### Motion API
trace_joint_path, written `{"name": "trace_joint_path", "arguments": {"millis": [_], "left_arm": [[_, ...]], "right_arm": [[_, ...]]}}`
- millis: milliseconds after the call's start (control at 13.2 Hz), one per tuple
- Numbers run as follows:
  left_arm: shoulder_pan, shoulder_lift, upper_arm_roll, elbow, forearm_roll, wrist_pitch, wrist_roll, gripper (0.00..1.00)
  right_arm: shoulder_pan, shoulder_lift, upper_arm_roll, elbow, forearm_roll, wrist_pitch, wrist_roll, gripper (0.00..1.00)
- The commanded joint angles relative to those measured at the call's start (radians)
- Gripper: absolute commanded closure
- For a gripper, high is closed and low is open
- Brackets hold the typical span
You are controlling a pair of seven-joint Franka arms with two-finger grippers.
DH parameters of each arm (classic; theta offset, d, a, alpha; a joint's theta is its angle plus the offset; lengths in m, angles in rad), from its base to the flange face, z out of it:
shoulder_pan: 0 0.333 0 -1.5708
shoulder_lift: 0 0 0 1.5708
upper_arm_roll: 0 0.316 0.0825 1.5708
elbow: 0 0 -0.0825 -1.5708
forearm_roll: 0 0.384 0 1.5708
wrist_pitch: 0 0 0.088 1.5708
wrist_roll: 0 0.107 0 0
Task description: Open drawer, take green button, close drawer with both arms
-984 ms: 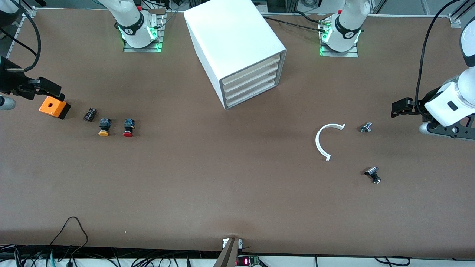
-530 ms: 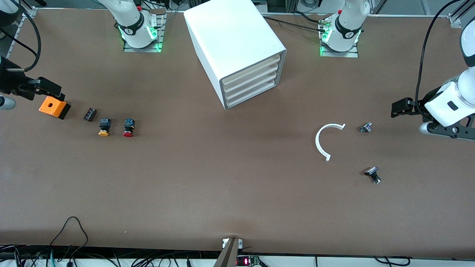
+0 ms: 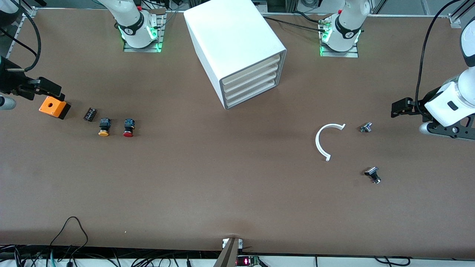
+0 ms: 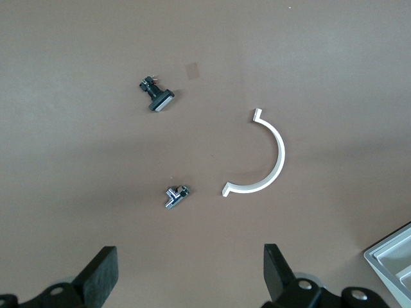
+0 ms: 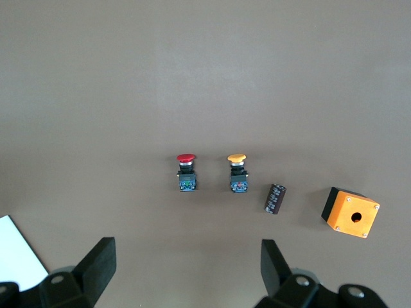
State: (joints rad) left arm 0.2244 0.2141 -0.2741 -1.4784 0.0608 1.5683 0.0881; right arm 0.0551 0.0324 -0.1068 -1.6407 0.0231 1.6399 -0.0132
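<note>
Drawer (image 3: pixel 251 97), lowest of four stacked trays, sits pushed flush into the white cabinet (image 3: pixel 233 40), which stands on the brown surface (image 3: pixel 207 178) between the two arm bases. No green-capped button shows in any view. The left pincer (image 4: pixel 186 282) hangs spread wide and empty toward the left arm's end from the cabinet, over bare surface, with a white curved strip (image 3: pixel 324 140), a small silver fitting (image 3: pixel 366 127) and a black-capped part (image 3: pixel 373 174) below it. The right pincer (image 5: pixel 186 276) hangs equally wide and empty toward the right arm's end from the cabinet, above an orange box (image 3: pixel 54 107), a dark cylinder (image 3: pixel 89 114), a yellow-capped button (image 3: pixel 104 127) and a red-capped button (image 3: pixel 128 128)
</note>
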Motion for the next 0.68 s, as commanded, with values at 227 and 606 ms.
{"name": "trace_joint_path", "arguments": {"millis": [227, 606], "left_arm": [[0.010, 0.002, -0.005, 0.020, -0.027, -0.007, 0.016, 0.00], [0.010, 0.002, -0.005, 0.021, -0.027, -0.007, 0.015, 0.00]], "right_arm": [[-0.008, -0.029, 0.009, -0.028, -0.002, 0.015, -0.004, 0.00], [-0.008, -0.029, 0.010, -0.028, -0.002, 0.017, 0.002, 0.00]]}}
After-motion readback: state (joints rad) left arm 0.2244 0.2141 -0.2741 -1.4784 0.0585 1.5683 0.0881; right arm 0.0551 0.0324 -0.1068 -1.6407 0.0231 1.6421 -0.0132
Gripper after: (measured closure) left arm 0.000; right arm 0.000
